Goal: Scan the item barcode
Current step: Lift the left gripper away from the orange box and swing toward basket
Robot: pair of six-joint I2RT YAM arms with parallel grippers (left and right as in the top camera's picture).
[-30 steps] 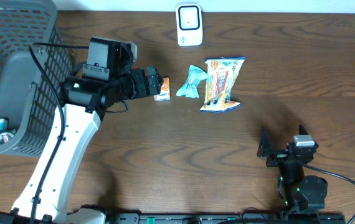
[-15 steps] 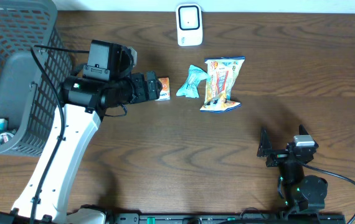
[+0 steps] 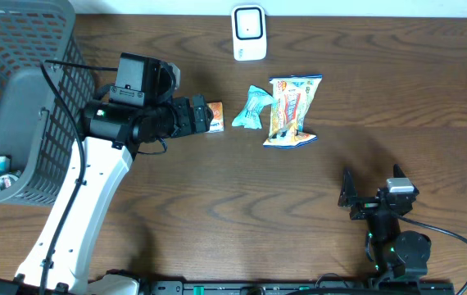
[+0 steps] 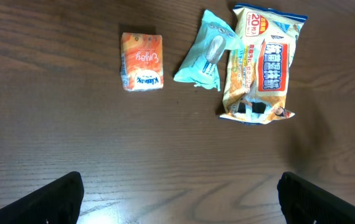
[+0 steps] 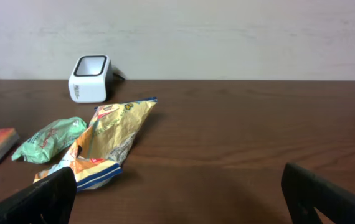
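Brown wooden table (image 3: 217,205), we count one white scanner (image 3: 249,33), near it one orange pack (image 4: 142,61), one teal pouch (image 3: 252,108), one yellow snack bag (image 3: 292,111), left gripper (image 4: 177,199) spread wide beside the orange pack, right gripper (image 5: 177,199) spread wide, well apart.
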